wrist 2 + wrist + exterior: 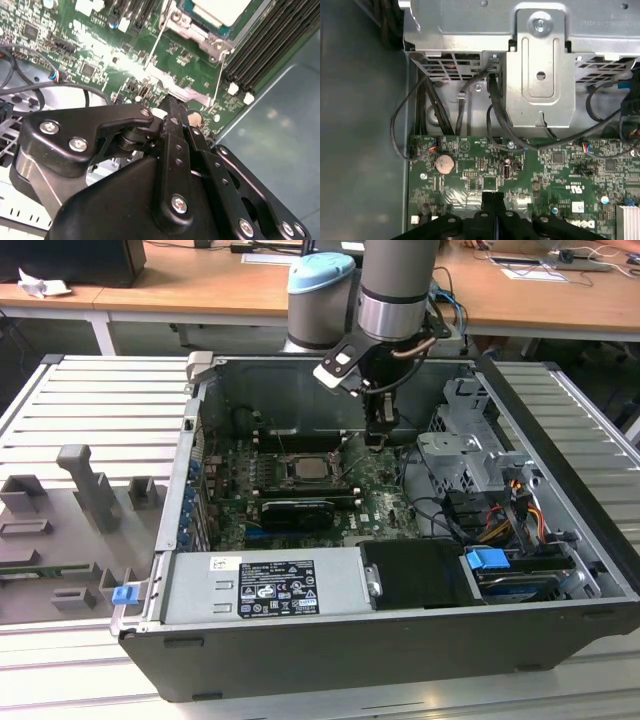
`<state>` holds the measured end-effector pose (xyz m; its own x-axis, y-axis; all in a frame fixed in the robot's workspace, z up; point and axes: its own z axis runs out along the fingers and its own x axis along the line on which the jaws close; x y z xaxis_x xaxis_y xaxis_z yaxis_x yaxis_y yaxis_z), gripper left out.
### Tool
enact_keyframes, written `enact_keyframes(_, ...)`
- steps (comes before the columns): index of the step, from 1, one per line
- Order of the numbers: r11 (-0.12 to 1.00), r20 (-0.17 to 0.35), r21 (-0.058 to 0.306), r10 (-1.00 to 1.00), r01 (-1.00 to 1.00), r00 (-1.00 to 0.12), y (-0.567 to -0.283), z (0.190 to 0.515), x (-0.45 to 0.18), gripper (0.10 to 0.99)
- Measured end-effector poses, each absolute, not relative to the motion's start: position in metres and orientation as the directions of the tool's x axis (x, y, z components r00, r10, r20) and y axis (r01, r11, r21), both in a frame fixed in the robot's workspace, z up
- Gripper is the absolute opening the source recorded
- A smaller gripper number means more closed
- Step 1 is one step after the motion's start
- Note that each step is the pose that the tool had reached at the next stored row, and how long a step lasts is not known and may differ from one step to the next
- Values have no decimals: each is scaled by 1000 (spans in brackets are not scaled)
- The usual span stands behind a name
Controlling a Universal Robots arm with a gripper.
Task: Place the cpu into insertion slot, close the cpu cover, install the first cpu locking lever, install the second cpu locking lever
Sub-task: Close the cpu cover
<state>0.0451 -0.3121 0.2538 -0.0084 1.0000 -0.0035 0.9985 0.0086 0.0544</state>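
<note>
The cpu (304, 468) lies in the insertion slot (279, 469) on the green board, its pale face (223, 9) showing. The silver cpu cover (194, 31) lies flat around it. Two thin wire locking levers (155, 44) (220, 75) stick out from the socket's side facing my gripper; they are not latched. My gripper (377, 440) hangs low over the board on the exterior view's right of the socket. It is shut, with its black fingers (173, 116) pressed together and nothing seen between them. The tips (492, 196) sit by a silver tab (190, 93) near one lever's end.
Black memory slots (265, 40) flank the socket. A metal drive cage (540, 65) with cables (495, 107) stands close beyond the gripper. A coin battery (444, 162) sits on the board. The case wall (200, 420) and power supply (265, 585) box in the board.
</note>
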Motion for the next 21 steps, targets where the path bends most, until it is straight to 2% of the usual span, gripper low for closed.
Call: enact_keyframes(21,20,-3,54,1000,998,-20,-312,245,-3,106)
